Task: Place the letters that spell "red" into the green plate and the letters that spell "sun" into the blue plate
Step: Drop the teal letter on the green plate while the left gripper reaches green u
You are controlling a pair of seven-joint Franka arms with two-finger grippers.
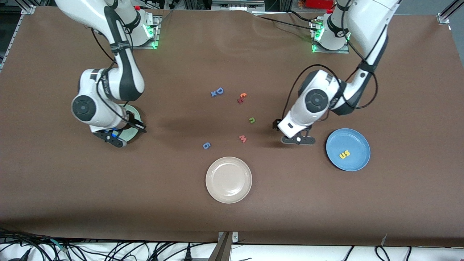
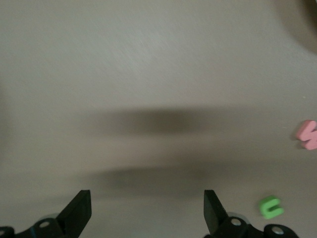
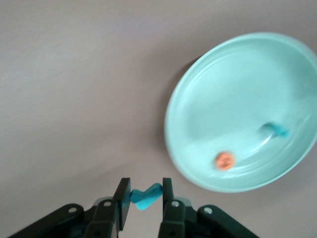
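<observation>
A: Gripping a tiny teal foam letter (image 3: 146, 196), the right pincer (image 3: 143, 198) is clamped on it by its outer edges, just beside the round pale mint-green plate (image 3: 208, 89), which already holds an orange letter (image 3: 224, 160) and another teal one (image 3: 277, 130).

B: Foam that small looks light and squashy; a gentle pinch across the thin body should do. And the left?

A: Left pincer (image 2: 147, 210) hangs low over the brown surface (image 1: 232, 217), jaws wide apart, empty, near the olive-green foam "n" (image 1: 252, 120). Two yellow letters (image 1: 344, 154) lie in the round blue plate (image 1: 353, 139).
</observation>
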